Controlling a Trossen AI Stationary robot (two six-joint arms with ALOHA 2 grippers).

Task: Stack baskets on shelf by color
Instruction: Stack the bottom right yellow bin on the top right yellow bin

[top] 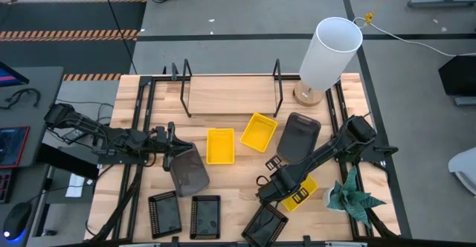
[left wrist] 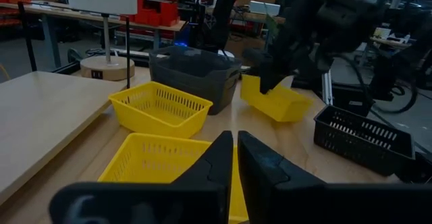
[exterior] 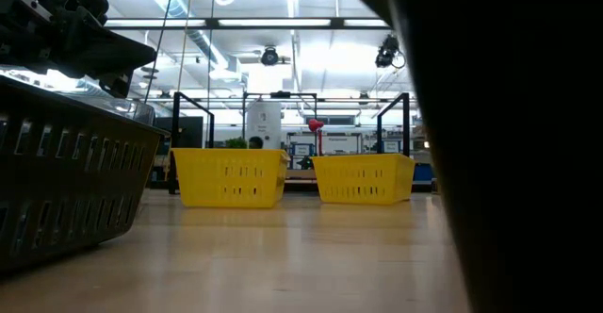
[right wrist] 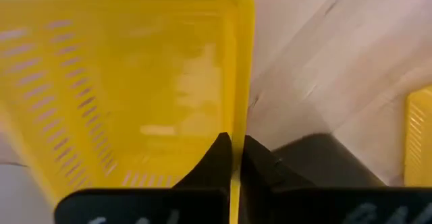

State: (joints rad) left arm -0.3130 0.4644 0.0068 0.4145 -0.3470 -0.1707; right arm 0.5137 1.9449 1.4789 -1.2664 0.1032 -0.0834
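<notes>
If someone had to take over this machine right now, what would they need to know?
Right claw: shut on the rim of a yellow basket, near the table's front right.
Left claw: fingers nearly together, holding nothing, above a dark grey basket at centre left.
Two more yellow baskets sit side by side mid-table, apart. A second grey basket lies right of them.
Three black mesh baskets line the front edge.
The shelf at the back holds nothing.
Done: nothing stacked. Left: everything, sorted by colour onto the shelf.
</notes>
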